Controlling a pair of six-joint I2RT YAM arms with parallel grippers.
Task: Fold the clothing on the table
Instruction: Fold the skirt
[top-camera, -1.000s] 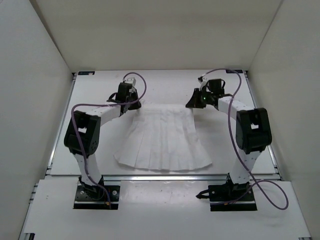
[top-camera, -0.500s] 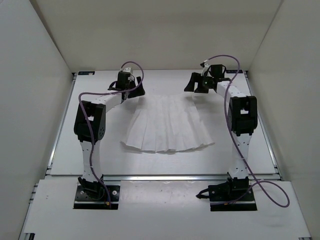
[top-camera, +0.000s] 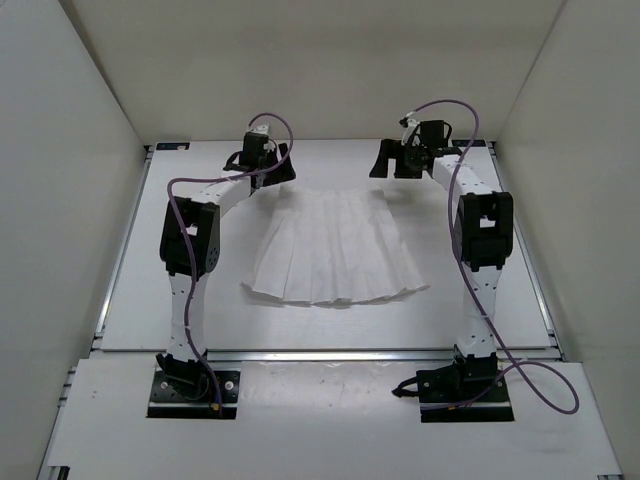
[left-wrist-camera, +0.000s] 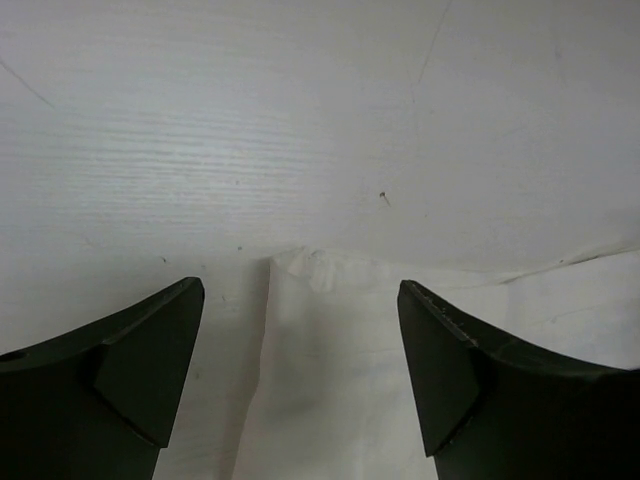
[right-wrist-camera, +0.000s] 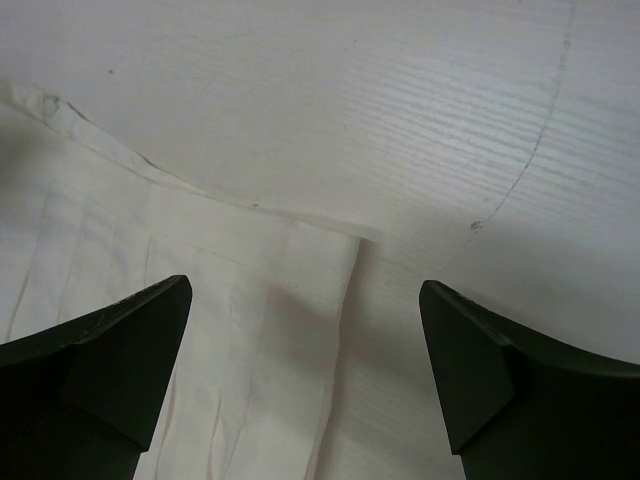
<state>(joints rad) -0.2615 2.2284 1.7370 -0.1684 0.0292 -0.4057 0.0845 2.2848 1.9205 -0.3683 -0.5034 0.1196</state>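
Enclosure of plain white walls (top-camera: 320, 70). Matte white table (top-camera: 180, 290), with a silver rail (top-camera: 330, 352) along its near edge.

The skirt (top-camera: 335, 250) lies flat mid-table in a fan shape. Its narrow waist (top-camera: 335, 197) is on the far side and its wide hem (top-camera: 335, 298) faces the arm bases. Pleats run from waist to hem, and the hem edge looks slightly wavy. From above we see no fold made in it yet.

Handling, our judgement:
- Thin, light, limp cloth. It will sag from any pinch point and hold no shape of its own.
- Pleats may splay or bunch if dragged.
- It should slide easily on the smooth top, so a one-sided pull would likely skew it.
- Not fragile.
- Best hold, we think, is both waist corners or both hem corners, pinched together with a shallow bite at the edge.

The left gripper (top-camera: 268, 160) is over the left waist corner (left-wrist-camera: 310, 275). Its fingers (left-wrist-camera: 130, 370) are spread wide with nothing held, and the corner lies on the table in the gap between them.

The right gripper (top-camera: 400, 160) is over the right waist corner (right-wrist-camera: 335, 245). Its fingers (right-wrist-camera: 110, 360) are likewise wide apart and empty, with the corner lying between them.

We cannot tell whether any fingertip touches the cloth.
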